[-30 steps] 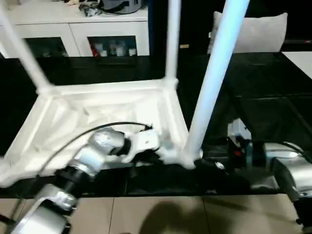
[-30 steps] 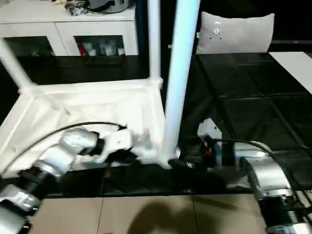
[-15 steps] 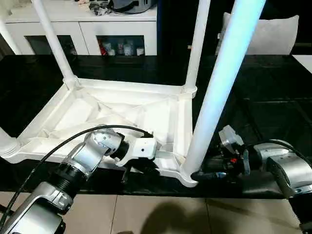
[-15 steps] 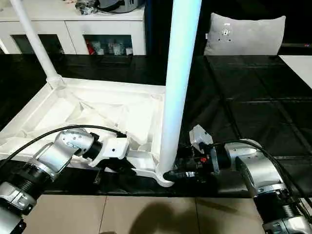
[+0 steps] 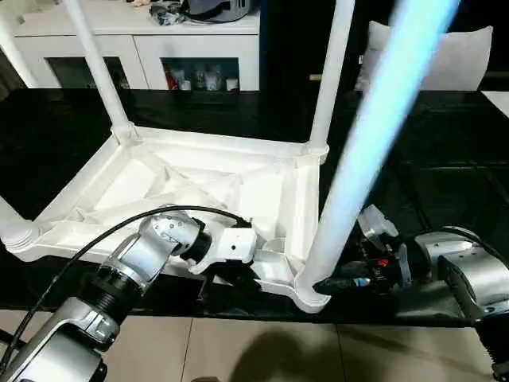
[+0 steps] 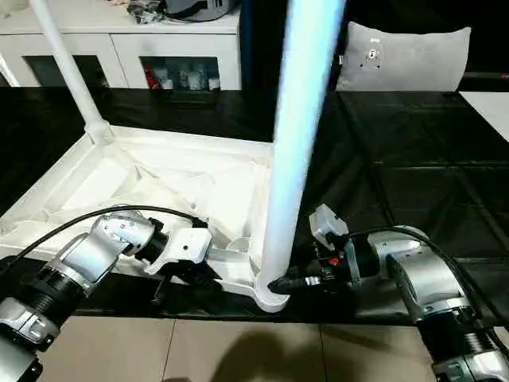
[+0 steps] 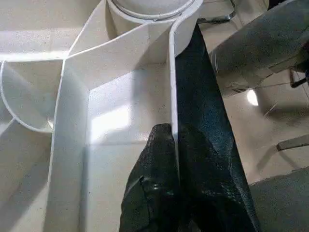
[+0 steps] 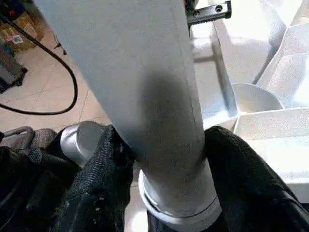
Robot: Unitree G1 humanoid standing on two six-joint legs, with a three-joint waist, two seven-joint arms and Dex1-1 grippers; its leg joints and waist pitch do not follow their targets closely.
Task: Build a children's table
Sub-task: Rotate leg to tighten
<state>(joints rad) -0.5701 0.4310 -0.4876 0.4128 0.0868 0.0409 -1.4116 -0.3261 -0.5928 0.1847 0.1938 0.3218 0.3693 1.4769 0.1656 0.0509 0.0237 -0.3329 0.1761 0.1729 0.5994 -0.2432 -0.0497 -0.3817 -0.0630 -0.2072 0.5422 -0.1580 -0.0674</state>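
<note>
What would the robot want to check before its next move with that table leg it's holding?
1. Right gripper closed on the near leg just above its base: ok.
2. Left gripper pinching the table top's rim wall to steady it: ok.
3. Near leg's base in its corner socket: in the socket; fully seated, cannot tell.
4. Near leg upright: not ok, it leans in both eye views.
5. Far legs standing in their sockets: ok.
6. Table top lying flat, underside up, on the black surface: ok.

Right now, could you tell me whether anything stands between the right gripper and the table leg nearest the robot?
Nothing visible does: the right gripper is already closed around the leg, just above its corner socket.
</note>
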